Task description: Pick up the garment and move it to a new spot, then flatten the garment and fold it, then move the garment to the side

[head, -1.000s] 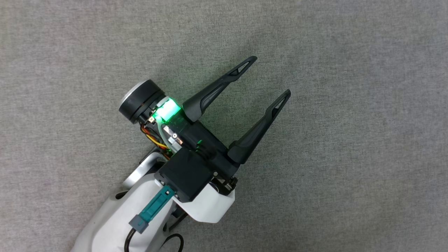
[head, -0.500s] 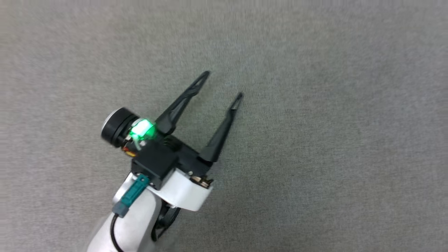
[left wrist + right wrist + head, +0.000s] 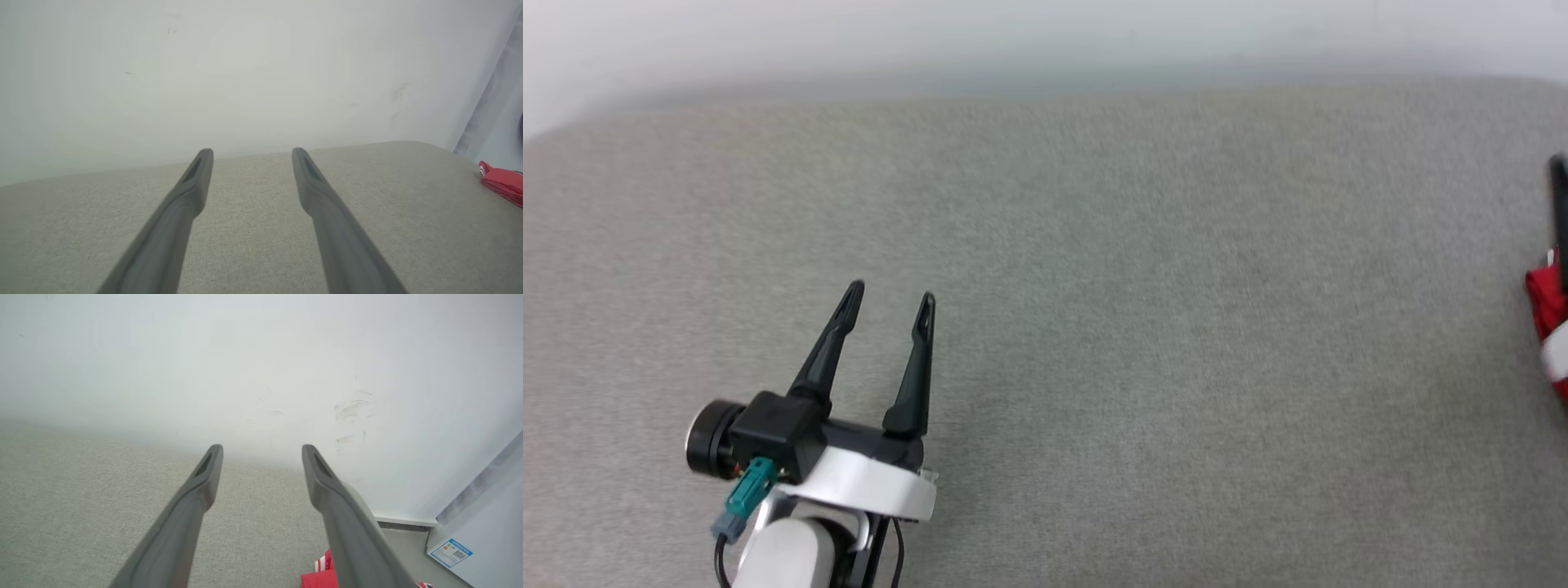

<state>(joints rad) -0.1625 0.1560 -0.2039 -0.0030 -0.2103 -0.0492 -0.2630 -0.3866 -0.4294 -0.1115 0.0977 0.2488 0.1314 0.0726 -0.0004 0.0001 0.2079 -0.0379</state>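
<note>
The garment (image 3: 1545,304) is a folded red and white piece of cloth at the far right edge of the head view, lying on the grey cloth surface (image 3: 1143,343). A dark finger (image 3: 1559,214) of my right arm stands just above it. In the right wrist view my right gripper (image 3: 262,449) is open, and a red-and-white bit of the garment (image 3: 320,575) lies low between its fingers, not gripped. My left gripper (image 3: 889,296) is open and empty at the lower left, far from the garment. The left wrist view shows the left gripper (image 3: 251,152) and the garment (image 3: 503,184) off to the right.
A white wall (image 3: 1045,33) rises behind the surface's far edge. In the right wrist view a white cabinet (image 3: 482,539) with a blue label (image 3: 449,552) stands at the lower right, past the surface's rounded corner.
The head camera has swung up and to the right, bringing the wall, the far edge and the garment into view. The left gripper stays open and now shows low at the left, its fingers upright.
</note>
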